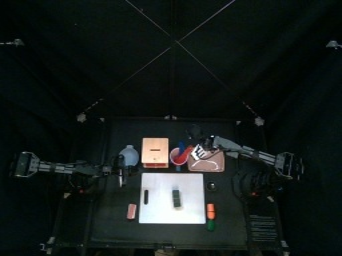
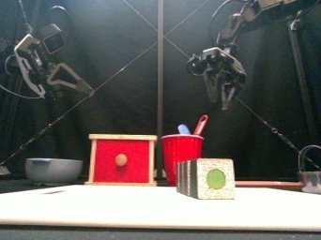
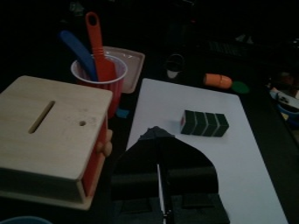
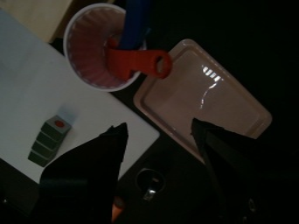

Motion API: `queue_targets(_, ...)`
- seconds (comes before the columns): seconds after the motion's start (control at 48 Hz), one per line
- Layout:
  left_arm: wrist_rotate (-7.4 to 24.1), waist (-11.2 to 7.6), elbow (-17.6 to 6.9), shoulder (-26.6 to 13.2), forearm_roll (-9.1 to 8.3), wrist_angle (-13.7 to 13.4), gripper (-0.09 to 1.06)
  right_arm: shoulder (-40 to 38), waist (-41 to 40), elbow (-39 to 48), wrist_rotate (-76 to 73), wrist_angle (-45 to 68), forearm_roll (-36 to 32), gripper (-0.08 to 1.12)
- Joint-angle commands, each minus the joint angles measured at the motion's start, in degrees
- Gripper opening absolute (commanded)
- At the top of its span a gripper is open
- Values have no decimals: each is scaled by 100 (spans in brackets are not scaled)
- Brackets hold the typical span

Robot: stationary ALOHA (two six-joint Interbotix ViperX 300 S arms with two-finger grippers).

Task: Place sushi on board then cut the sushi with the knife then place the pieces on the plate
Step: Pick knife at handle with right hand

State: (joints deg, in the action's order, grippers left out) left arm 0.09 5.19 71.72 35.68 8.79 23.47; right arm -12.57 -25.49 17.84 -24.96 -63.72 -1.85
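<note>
The sushi roll (image 1: 178, 197) lies on the middle of the white board (image 1: 158, 210), its blocks together. The right gripper (image 4: 162, 131) hangs above the red cup (image 4: 103, 48) and the pink tray (image 4: 205, 96), with jaws apart and empty. The blue knife (image 3: 73, 44) and the red knife (image 3: 93, 35) stand in the cup. The left gripper (image 3: 156, 136), at the board's left, has its jaws closed on nothing.

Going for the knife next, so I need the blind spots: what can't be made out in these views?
- Blades of the red knife and blue knife: inside the red cup in every view; only handles and part of the red knife's blade show.
- Pink tray: top view, partly covered by the right hand.
- Orange toy and green toy right of the board: top view too small, left wrist view blurred; kind unclear.
</note>
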Motion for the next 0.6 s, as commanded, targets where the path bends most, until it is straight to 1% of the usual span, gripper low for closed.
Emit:
queue_targets(0.021, 0, 149, -53, 0, 26, 35, -2, -9, -589, -220, 835, 44, 686, 91)
queue_targets(0.188, -18, 272, -53, 0, 26, 26, -2, 290, -1055, -466, 2039, 18, 1696, 88)
queue_targets(0.312, -26, 264, -44, 0, 149, 35, -2, 563, -1239, -791, 2786, -97, 2215, 83)
queue_targets(0.458, -18, 264, -26, 9, 308, 35, -2, 958, -1380, -1160, 3208, -545, 2426, 81)
queue_targets(0.604, -18, 264, 18, 0, 422, 35, -1, 1468, -1406, -1547, 3366, -1028, 2338, 81)
